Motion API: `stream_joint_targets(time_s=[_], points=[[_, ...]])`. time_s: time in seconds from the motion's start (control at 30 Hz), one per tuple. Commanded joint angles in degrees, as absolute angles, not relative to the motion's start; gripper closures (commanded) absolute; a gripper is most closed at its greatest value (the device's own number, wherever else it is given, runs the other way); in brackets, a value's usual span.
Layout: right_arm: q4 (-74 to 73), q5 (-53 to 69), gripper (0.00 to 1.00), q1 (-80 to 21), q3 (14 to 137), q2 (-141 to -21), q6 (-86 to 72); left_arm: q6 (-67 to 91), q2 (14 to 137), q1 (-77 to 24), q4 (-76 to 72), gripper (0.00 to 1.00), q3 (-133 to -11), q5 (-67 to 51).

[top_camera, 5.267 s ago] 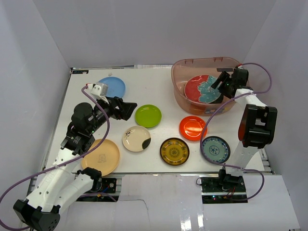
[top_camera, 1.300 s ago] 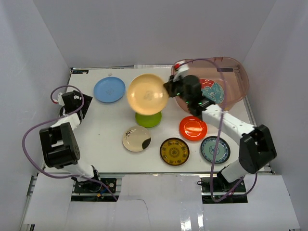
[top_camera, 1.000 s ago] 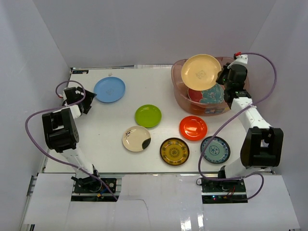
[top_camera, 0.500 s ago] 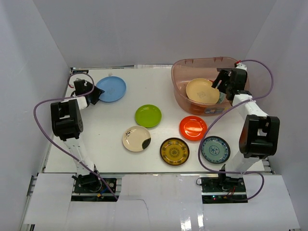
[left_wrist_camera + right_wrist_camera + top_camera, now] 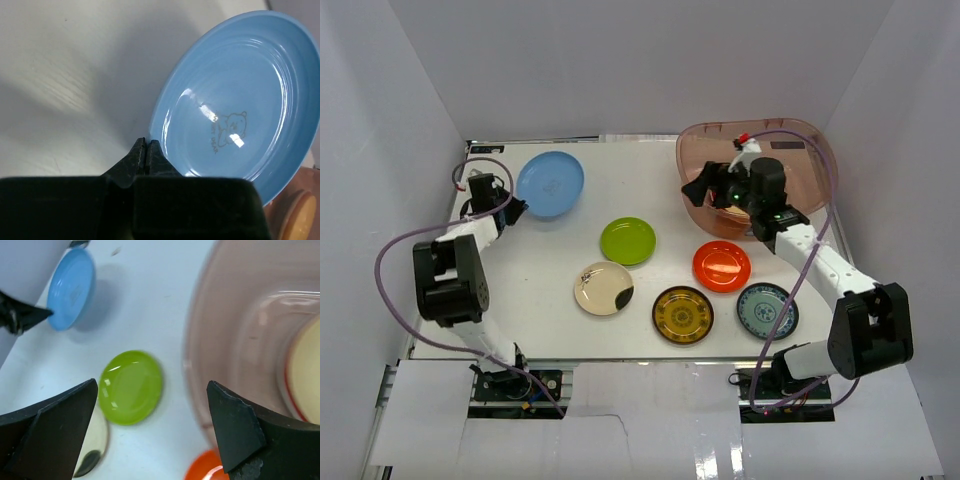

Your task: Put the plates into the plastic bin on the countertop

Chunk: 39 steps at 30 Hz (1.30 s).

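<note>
My left gripper [image 5: 511,208] is shut on the near rim of the light blue plate [image 5: 551,183], which tilts up off the countertop [image 5: 545,265] at the back left. In the left wrist view its jaws [image 5: 146,145] pinch the blue plate [image 5: 235,95] at the edge. My right gripper [image 5: 703,190] hangs open and empty above the left wall of the plastic bin [image 5: 800,127]. The right wrist view shows a tan plate [image 5: 305,375] lying in the bin [image 5: 235,340] on a red-rimmed one. The lime green plate [image 5: 628,241] lies below and between the open fingers [image 5: 152,385].
Several plates lie on the countertop: cream with a dark blotch [image 5: 603,288], amber patterned [image 5: 682,314], orange-red [image 5: 721,266] and white-blue patterned [image 5: 767,310]. White walls close in the left, back and right sides. The right arm's purple cable loops over the bin.
My left gripper has shut on the blue plate's rim and tipped it up. My right gripper has opened, left the tan plate in the bin and swung left over the bin's wall.
</note>
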<state>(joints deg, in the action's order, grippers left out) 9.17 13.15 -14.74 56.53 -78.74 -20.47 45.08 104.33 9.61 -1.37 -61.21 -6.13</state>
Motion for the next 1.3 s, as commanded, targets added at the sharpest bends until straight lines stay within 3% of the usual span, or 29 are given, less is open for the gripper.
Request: stream_joint_targets(time_s=[0.0,0.07,0.2,0.47,0.6,0.63,0.8,0.83,0.9,0.93,0.97,1.0,1.07,1.27], points=[[10.63,16.79,0.05,-23.70,61.33,-79.88,-19.34,46.85,89.15,7.66,-5.10,1.00,-56.88,-7.29],[10.81,15.74,0.10,-26.97,63.18,-81.12,-19.86,46.32,85.10,5.37,-2.47,1.00,-54.23,-6.42],[8.35,14.68,0.10,-32.59,70.99,-86.73,-20.57,44.13,75.88,-3.48,1.48,1.00,-51.33,-4.93],[4.13,11.52,0.10,-33.66,78.40,-94.47,-22.23,43.07,66.10,-9.58,3.43,1.00,-45.27,-5.62],[3.43,9.58,0.02,-33.57,78.49,-96.24,-22.50,42.63,61.97,-11.25,3.25,1.00,-43.42,-7.29],[3.69,9.75,0.14,-33.57,78.40,-96.33,-22.67,42.37,61.27,-11.42,3.25,1.00,-43.24,-7.73],[2.90,10.99,0.44,-33.66,80.15,-97.65,-22.94,41.75,58.36,-12.04,3.69,0.94,-43.07,-10.46],[2.38,10.81,0.67,-33.58,80.42,-97.65,-22.68,41.84,58.01,-12.04,3.69,0.92,-43.15,-10.89],[1.76,8.37,0.91,-33.49,80.60,-96.68,-21.80,41.05,57.75,-12.04,4.22,0.71,-43.85,-12.30],[1.67,7.22,0.92,-33.40,80.42,-95.90,-21.45,40.44,57.74,-12.04,5.70,0.61,-44.21,-12.48],[1.67,6.42,0.92,-32.44,80.16,-94.15,-21.27,39.65,57.57,-12.04,6.67,0.45,-44.64,-12.39],[1.67,5.72,0.92,-31.65,79.81,-93.17,-21.01,38.86,57.39,-12.04,7.98,0.38,-45.08,-11.52],[1.67,4.84,0.92,-26.93,78.49,-89.58,-20.83,36.22,56.96,-12.04,12.55,0.29,-45.53,-9.68],[2.11,1.78,0.92,-7.61,70.76,-80.87,-21.70,36.56,51.25,-12.04,20.74,0.22,-37.02,-3.96]])
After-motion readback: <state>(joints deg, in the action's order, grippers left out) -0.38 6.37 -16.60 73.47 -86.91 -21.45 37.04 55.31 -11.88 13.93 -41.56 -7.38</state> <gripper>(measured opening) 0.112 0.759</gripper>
